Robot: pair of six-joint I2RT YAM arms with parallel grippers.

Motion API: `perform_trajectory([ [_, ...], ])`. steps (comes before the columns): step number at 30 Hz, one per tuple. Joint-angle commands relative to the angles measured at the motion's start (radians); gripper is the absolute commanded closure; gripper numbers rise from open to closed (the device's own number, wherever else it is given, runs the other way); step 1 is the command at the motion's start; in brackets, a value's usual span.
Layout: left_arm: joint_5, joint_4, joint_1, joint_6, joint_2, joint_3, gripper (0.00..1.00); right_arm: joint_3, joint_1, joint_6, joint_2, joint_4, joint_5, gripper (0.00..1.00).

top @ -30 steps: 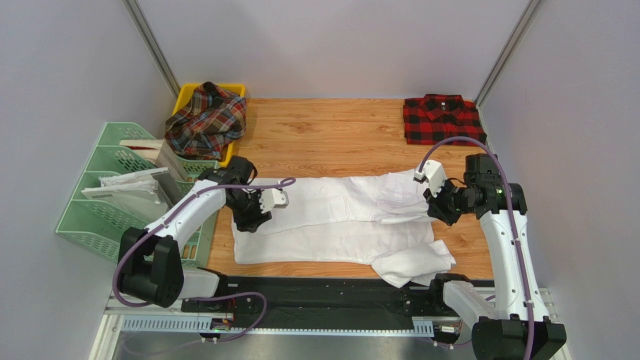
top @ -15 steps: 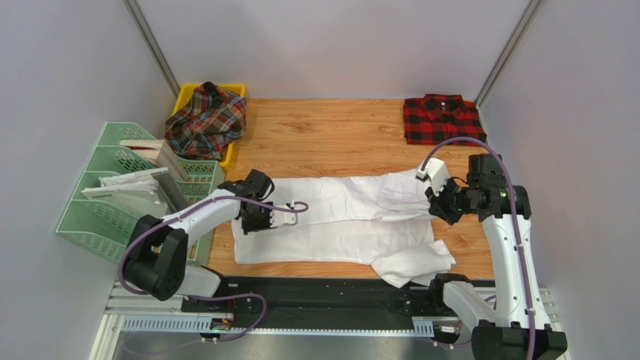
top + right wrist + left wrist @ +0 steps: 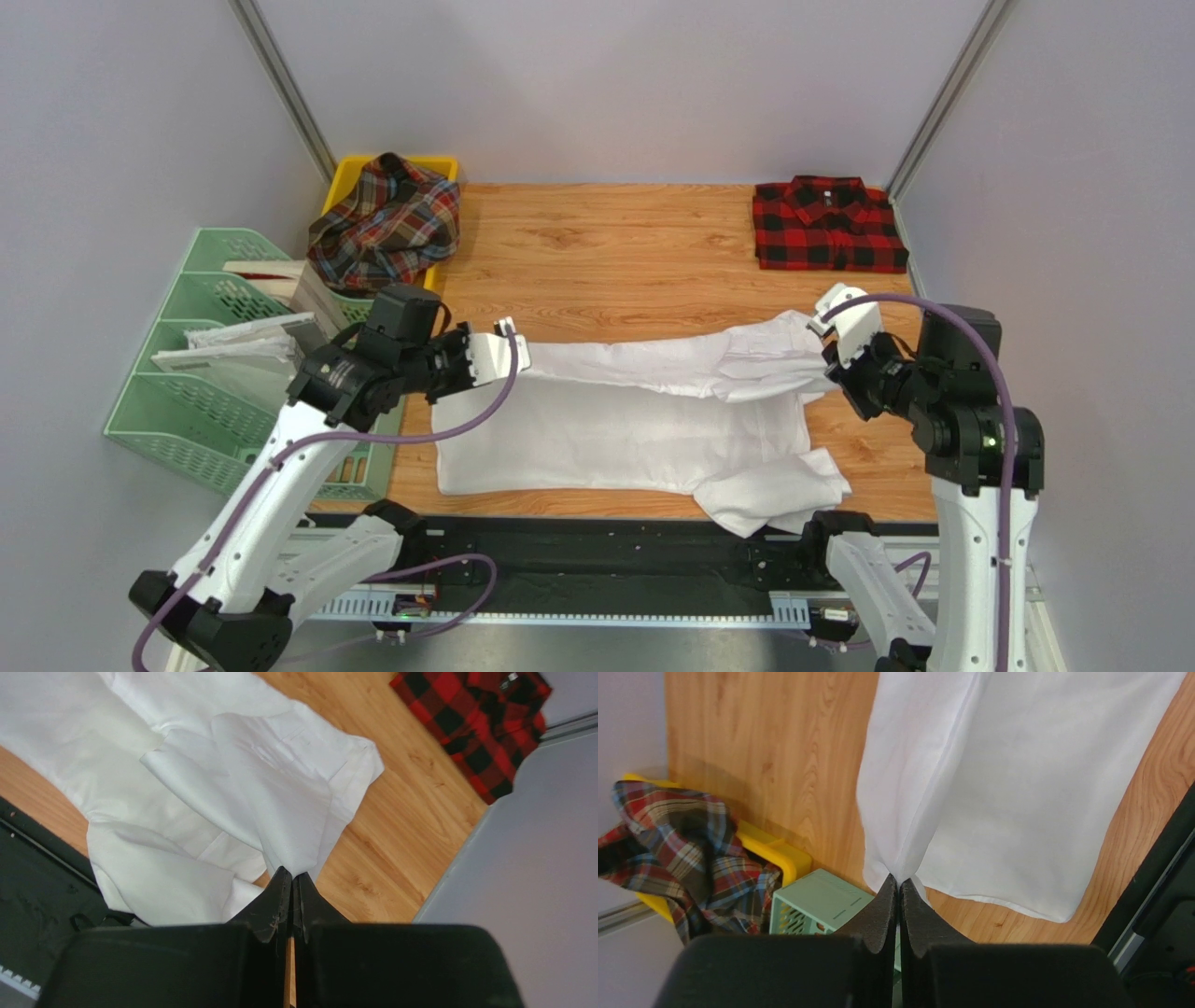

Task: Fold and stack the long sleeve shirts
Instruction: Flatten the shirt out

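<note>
The left pincer (image 3: 899, 882) and right pincer (image 3: 291, 876) each pinch the white shirt (image 3: 617, 427), its far edge held above the tabletop (image 3: 631, 252).

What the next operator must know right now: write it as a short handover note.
Left claw: shut on the white shirt, left edge, raised.
Right claw: shut on its right end, raised.
Red-and-black checked shirt: folded, far right corner.
Tartan shirt: crumpled in the yellow bin, far left.
Done: one shirt folded. Left: fold white and tartan, stack all three.
</note>
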Motion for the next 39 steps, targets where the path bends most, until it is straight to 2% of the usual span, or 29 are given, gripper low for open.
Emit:
perform_trajectory([
  [1, -0.009, -0.042, -0.001, -0.072, -0.031, 0.057, 1.0, 0.109, -0.001, 0.121, -0.023, 0.143, 0.08, 1.0],
  [6, -0.127, 0.158, 0.027, -0.105, 0.015, 0.103, 1.0, 0.16, -0.001, 0.114, 0.062, 0.319, 0.145, 1.0],
  [10, -0.155, 0.308, 0.097, -0.124, 0.167, 0.154, 1.0, 0.18, -0.001, 0.1, 0.213, 0.497, 0.156, 1.0],
  [13, -0.152, 0.431, 0.154, -0.145, 0.338, 0.241, 1.0, 0.23, 0.0, 0.105, 0.396, 0.655, 0.143, 1.0],
  [14, -0.144, 0.464, 0.165, -0.159, 0.445, 0.275, 1.0, 0.262, 0.005, 0.112, 0.449, 0.686, 0.139, 1.0],
  [15, -0.146, 0.475, 0.185, -0.168, 0.504, 0.357, 1.0, 0.295, 0.014, 0.135, 0.578, 0.747, 0.157, 1.0],
  [20, -0.172, 0.518, 0.245, -0.243, 0.872, 0.626, 1.0, 0.616, 0.051, 0.235, 0.946, 0.9, 0.257, 1.0],
  [21, -0.181, 0.517, 0.26, -0.28, 0.914, 0.704, 0.98, 0.685, 0.051, 0.247, 0.997, 0.896, 0.301, 0.76],
  [22, -0.187, 0.499, 0.266, -0.297, 0.951, 0.75, 0.88, 0.76, 0.09, 0.252, 1.122, 0.857, 0.335, 0.55],
  [23, -0.187, 0.467, 0.272, -0.315, 1.001, 0.787, 0.62, 0.934, 0.095, 0.253, 1.172, 0.811, 0.375, 0.38],
  [24, -0.187, 0.456, 0.281, -0.343, 1.014, 0.827, 0.52, 1.01, 0.092, 0.262, 1.226, 0.701, 0.398, 0.21],
  [26, -0.18, 0.434, 0.292, -0.357, 0.987, 0.806, 0.26, 1.103, 0.072, 0.267, 1.271, 0.587, 0.395, 0.18],
  [28, -0.152, 0.429, 0.301, -0.345, 0.942, 0.746, 0.23, 1.01, 0.065, 0.26, 1.219, 0.502, 0.328, 0.16],
  [29, -0.14, 0.404, 0.302, -0.335, 0.893, 0.684, 0.23, 0.868, 0.034, 0.231, 1.127, 0.485, 0.306, 0.16],
  [32, -0.052, 0.315, 0.3, -0.306, 0.792, 0.532, 0.23, 0.638, 0.034, 0.172, 0.945, 0.376, 0.193, 0.17],
  [33, -0.014, 0.287, 0.3, -0.291, 0.764, 0.489, 0.23, 0.505, 0.036, 0.163, 0.903, 0.3, 0.129, 0.19],
  [34, 0.055, 0.258, 0.298, -0.27, 0.74, 0.45, 0.25, 0.447, 0.034, 0.158, 0.874, 0.266, 0.101, 0.21],
  [36, 0.084, 0.216, 0.294, -0.256, 0.683, 0.34, 0.25, 0.264, 0.036, 0.138, 0.8, 0.205, 0.038, 0.27],
  [39, 0.132, 0.163, 0.279, -0.233, 0.663, 0.232, 0.28, 0.105, 0.043, 0.152, 0.757, 0.25, 0.035, 0.35],
])
